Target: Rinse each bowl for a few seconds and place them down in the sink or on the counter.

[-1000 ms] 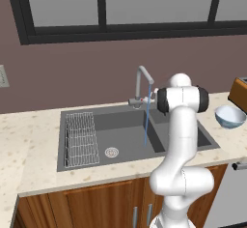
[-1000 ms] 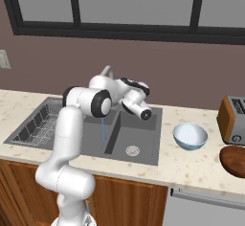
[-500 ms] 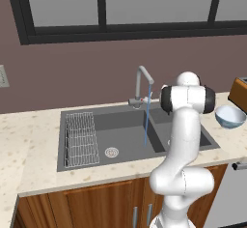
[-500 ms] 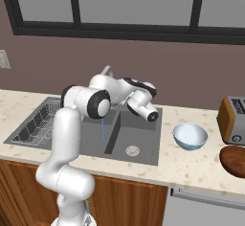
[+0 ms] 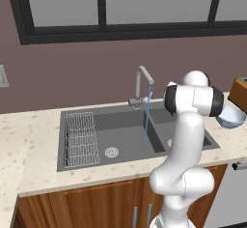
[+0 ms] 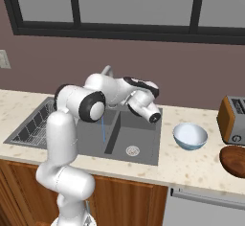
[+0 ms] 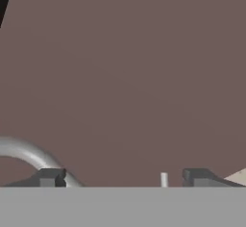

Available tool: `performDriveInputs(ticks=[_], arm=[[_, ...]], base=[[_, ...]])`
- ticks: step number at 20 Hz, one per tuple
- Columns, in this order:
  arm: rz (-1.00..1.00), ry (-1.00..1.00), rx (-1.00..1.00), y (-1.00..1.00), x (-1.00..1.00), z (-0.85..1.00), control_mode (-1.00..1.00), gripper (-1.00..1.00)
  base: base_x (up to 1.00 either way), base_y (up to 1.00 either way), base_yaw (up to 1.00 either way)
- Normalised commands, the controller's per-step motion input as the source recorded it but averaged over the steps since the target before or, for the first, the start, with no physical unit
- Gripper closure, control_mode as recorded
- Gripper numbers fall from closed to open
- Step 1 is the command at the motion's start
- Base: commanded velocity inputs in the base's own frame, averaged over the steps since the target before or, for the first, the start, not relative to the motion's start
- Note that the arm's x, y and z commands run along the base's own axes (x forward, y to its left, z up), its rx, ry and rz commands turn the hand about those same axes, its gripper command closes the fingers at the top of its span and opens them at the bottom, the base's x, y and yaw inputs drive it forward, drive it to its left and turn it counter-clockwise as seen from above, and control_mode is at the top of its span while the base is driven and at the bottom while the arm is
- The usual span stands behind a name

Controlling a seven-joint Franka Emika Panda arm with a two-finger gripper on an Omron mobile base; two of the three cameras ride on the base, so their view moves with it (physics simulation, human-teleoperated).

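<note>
A pale blue-grey bowl [image 6: 190, 136] sits upright on the beige counter [image 6: 191, 165] just right of the dark sink [image 6: 139, 136]. The left base view has this bowl [image 5: 231, 117] at the far right, past my elbow. My gripper [image 6: 154, 118] hangs over the sink's right basin, left of the bowl and apart from it. In the hand view my gripper [image 7: 124, 180] is open, its fingertips [image 7: 50, 178] wide apart with nothing between them. The curved silver tap [image 5: 142, 77] runs a thin stream of water [image 5: 146, 121] into the sink [image 5: 120, 123].
A wire rack [image 5: 79, 137] lies in the left basin. A toaster [image 6: 233, 119] and a dark brown dish [image 6: 234, 160] stand on the counter right of the bowl. The brown wall and window rise behind the tap [image 7: 24, 154].
My hand has swung a little to the right and down, from over the sink towards the bowl. The bowl and the running water are as before.
</note>
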Motion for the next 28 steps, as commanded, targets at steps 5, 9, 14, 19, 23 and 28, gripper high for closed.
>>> performDriveInputs(ticks=[5,9,14,19,23,28], arm=[[-0.08,0.08,0.06,-0.20,-0.22,0.35,-1.00,-1.00],[-0.08,0.09,0.07,-0.20,-0.21,0.33,-1.00,-1.00],[-0.07,0.12,0.08,-0.23,-0.23,0.24,-1.00,-1.00],[-0.07,0.14,0.07,-0.20,-0.21,0.18,-1.00,-1.00],[-0.08,0.15,0.07,-0.16,-0.17,0.15,-1.00,-1.00],[-0.10,0.16,0.07,-0.10,-0.12,0.12,-1.00,-1.00]], base=[[0.00,0.00,0.00],[0.00,0.00,0.00],[0.00,0.00,0.00],[0.00,0.00,0.00],[0.00,0.00,0.00],[0.00,0.00,0.00]])
